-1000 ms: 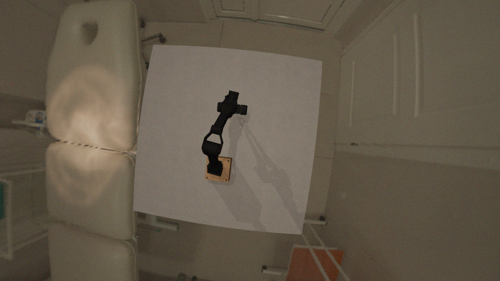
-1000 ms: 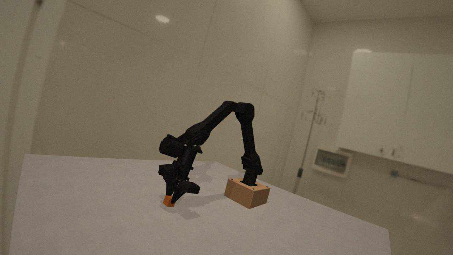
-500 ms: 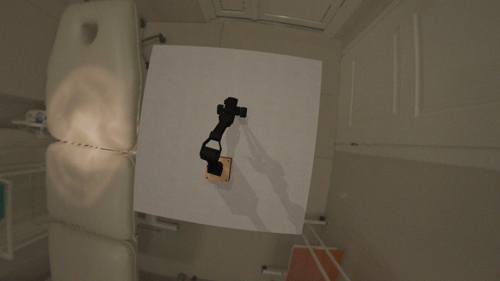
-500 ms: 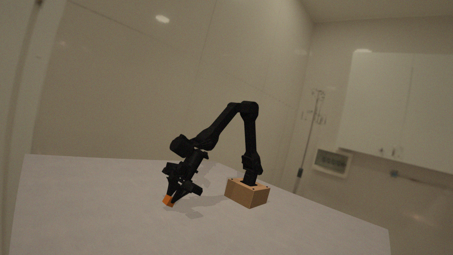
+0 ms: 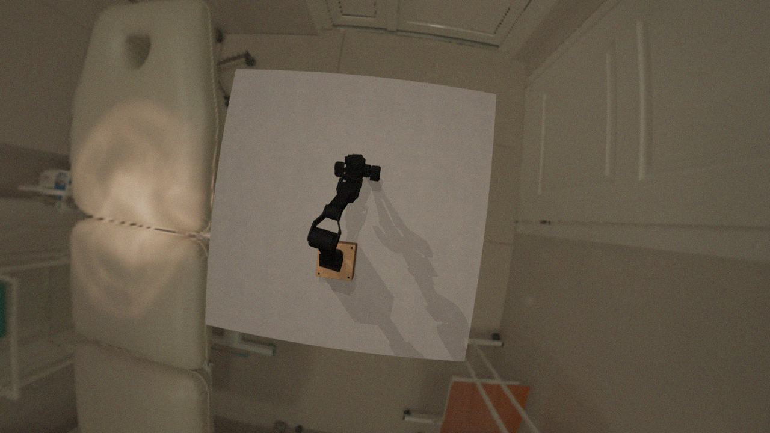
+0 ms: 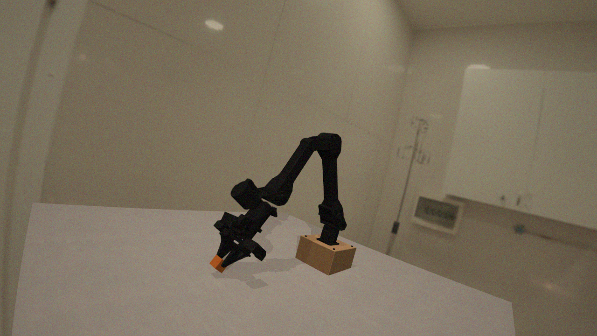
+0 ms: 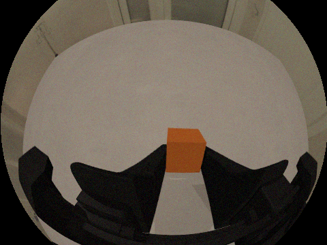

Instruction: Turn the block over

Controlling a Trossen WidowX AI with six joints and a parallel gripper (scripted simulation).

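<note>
Item one, gripper (image 6: 228,260): black, parallel-jaw, tilted so the fingertips point down and toward the left of the exterior view. I have its fingers closed partway and stopped against the block, one on each of two opposite sides. In the wrist view the two dark fingers run in from left and right and meet the block's flanks.

Item two, block (image 6: 217,262): small orange cube, pinched at the fingertips. In the exterior view it hangs tilted, one corner lowest, just above its own shadow on the table; I cannot tell for certain whether that corner touches the surface. In the wrist view the block (image 7: 184,150) shows a lit top face and a plain orange front face. I see no marking on either face, so I cannot say which way the marked side points. From the top view the block is hidden under the wrist.

Item three, table (image 6: 125,292): white, flat, square from above (image 5: 269,161). The block sits near its middle, on the side of the arm away from the mount.

Item four, arm (image 6: 329,179): black, bent sharply at the elbow, rising from the mount and coming down to the wrist.

Item five, wooden base (image 6: 325,254): tan box bolted under the arm, standing on the table, well apart from the block.
</note>
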